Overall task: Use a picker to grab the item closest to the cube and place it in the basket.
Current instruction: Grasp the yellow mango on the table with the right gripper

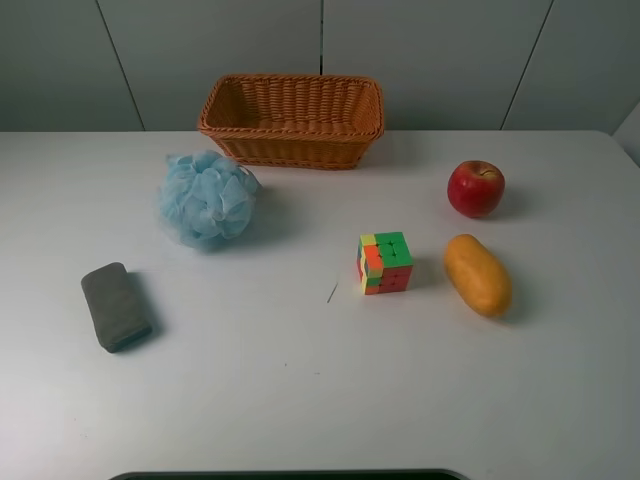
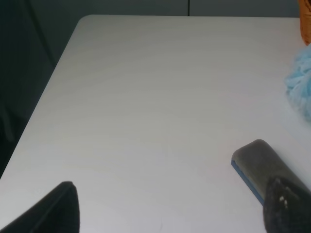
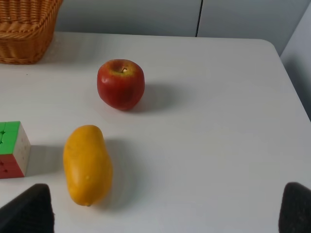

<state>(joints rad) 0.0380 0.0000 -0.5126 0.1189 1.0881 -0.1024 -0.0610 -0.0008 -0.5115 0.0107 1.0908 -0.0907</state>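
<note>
Multicoloured cube [image 1: 384, 262]; grey, seemingly blue-edged sponge [image 1: 116, 306]

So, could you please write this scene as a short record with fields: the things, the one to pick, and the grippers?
cube: multicoloured, near the middle of the table
nearest thing: mango, lying beside the cube on the right of the high view, not touching it
basket: wicker, at the far side of the table
other things: apple behind the mango; blue bath puff; grey pad
left gripper: open, holds nothing, near the grey pad
right gripper: open, holds nothing, facing the mango and apple
</note>
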